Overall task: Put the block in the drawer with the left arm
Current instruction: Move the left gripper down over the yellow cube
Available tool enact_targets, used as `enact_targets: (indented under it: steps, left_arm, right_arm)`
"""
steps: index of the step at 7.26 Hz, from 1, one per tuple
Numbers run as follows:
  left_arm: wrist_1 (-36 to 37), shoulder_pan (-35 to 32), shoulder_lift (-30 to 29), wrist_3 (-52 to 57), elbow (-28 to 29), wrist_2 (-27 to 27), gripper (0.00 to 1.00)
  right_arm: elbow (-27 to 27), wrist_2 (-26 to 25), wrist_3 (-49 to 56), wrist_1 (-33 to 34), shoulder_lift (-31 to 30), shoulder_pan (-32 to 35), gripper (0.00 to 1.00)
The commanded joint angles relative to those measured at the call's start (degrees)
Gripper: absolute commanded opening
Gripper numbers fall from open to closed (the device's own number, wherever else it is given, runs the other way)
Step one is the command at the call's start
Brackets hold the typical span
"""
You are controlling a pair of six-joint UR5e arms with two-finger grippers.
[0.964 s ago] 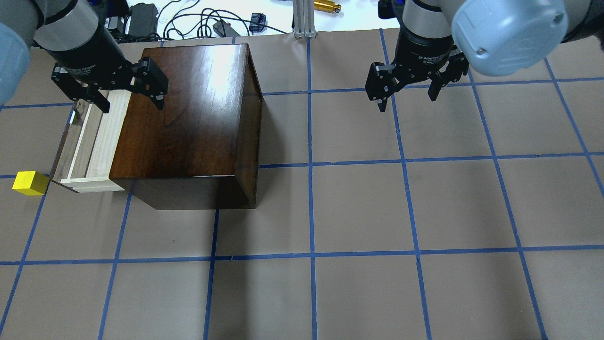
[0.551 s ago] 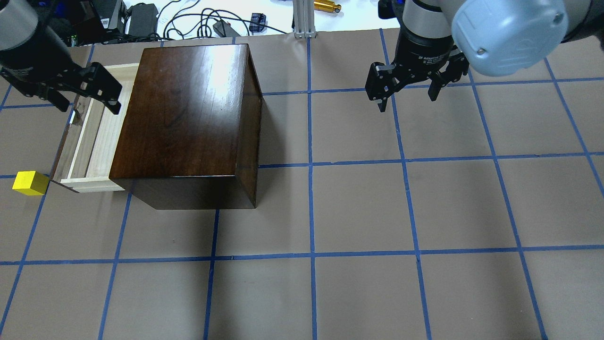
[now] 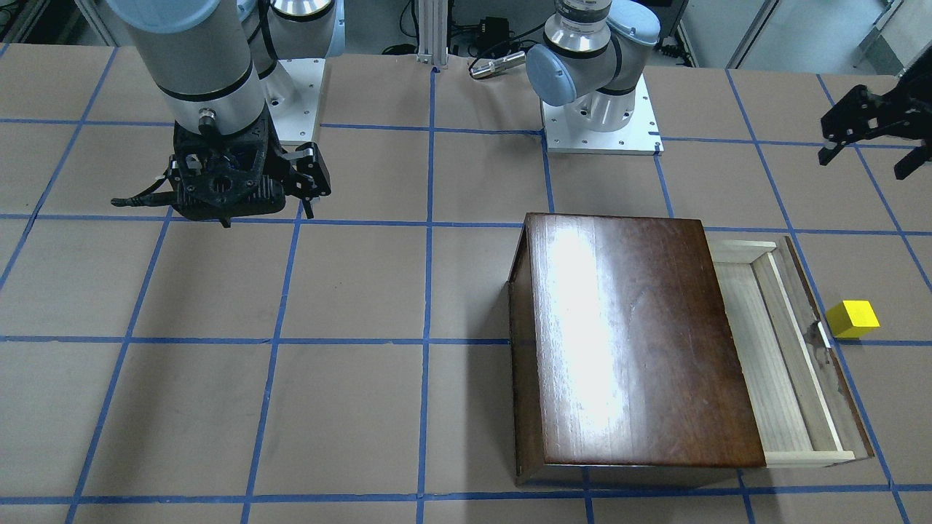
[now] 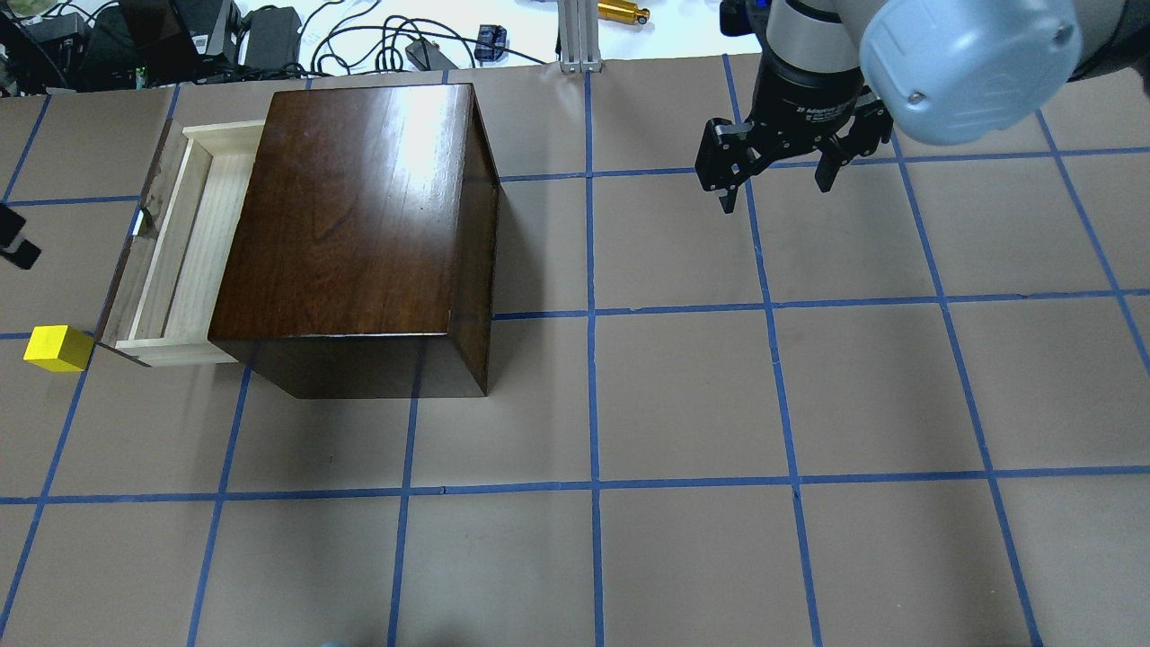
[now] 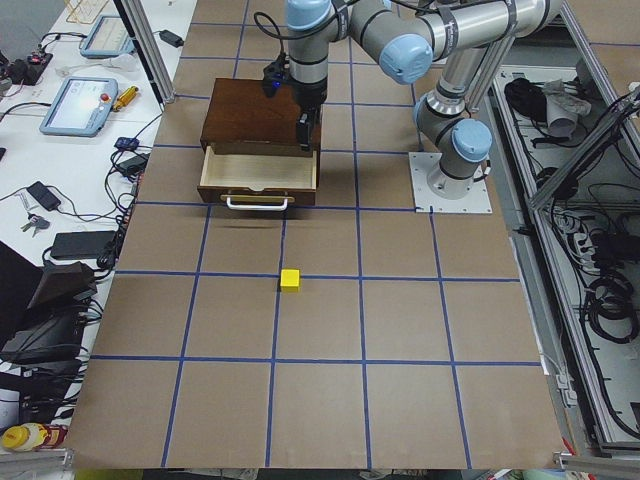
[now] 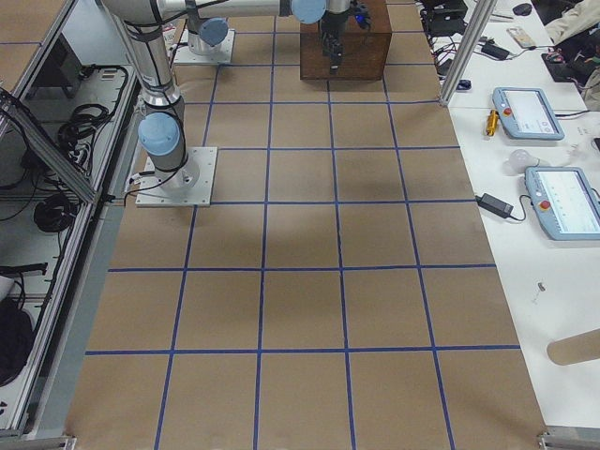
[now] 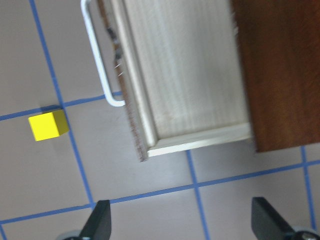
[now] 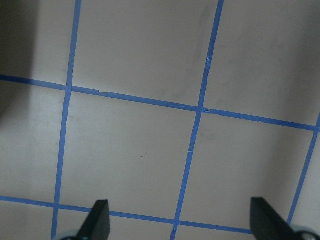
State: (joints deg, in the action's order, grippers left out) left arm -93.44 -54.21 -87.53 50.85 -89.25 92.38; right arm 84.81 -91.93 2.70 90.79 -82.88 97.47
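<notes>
Hovering above the tabletop (image 4: 683, 404), off the side of the cabinet (image 3: 626, 342) where the drawer (image 3: 757, 349) is pulled out, the left tool (image 7: 182, 224) has its jaws spread wide and carries nothing.

Next out lies the block (image 7: 48, 126).
- **Handling, as judged:** it looks rigid and light, and a firm pinch is unlikely to deform or break it. The faces look smooth, so a corner-on or glancing closure could push it sideways.
- **Recommended hold:** take two opposite flat side faces at mid-height, with the jaws squared to the faces rather than the edges. Its sides run roughly parallel to the blue tape (image 4: 588, 314) grid, which gives a ready reference for wrist alignment.
- **Appearance:** a small, bright yellow cube with crisp edges and no markings that can be made out. It rests flat at a crossing of the tape lines.
- **Location:** on the tabletop in front of the cabinet, beyond the drawer and apart from it, not touching.

Beyond the block, the drawer shows a bare pale-wood floor, with a pale handle (image 7: 96, 60) on its dark front. The opening is far larger than the block, so placement should tolerate some error.

Farthest out, the right tool (image 4: 775, 195) hangs with jaws apart and nothing between them. It is well apart from the cabinet, on the side away from the drawer.
</notes>
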Motion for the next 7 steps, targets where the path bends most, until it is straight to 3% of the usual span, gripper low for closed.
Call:
enact_targets:
  steps: [1,2,3,7]
  left_arm:
    - [0.71,10.06,-2.28,20.07,-0.05,-0.10,1.00]
    - [2.11,11.22,-4.21,30.09,0.47,-0.01,1.00]
    - [8.56,11.24,-6.75,38.45,-0.05,0.17,1.00]
    - [18.54,11.94,-18.00,63.11,-0.23,1.13,1.00]
  right_arm:
    - [0.00,0.00,0.02,0.00,0.00,0.00,1.00]
    - [0.00,0.00,0.02,0.00,0.00,0.00,1.00]
    - [0.00,0.00,0.02,0.00,0.00,0.00,1.00]
    - [0.00,0.00,0.02,0.00,0.00,0.00,1.00]
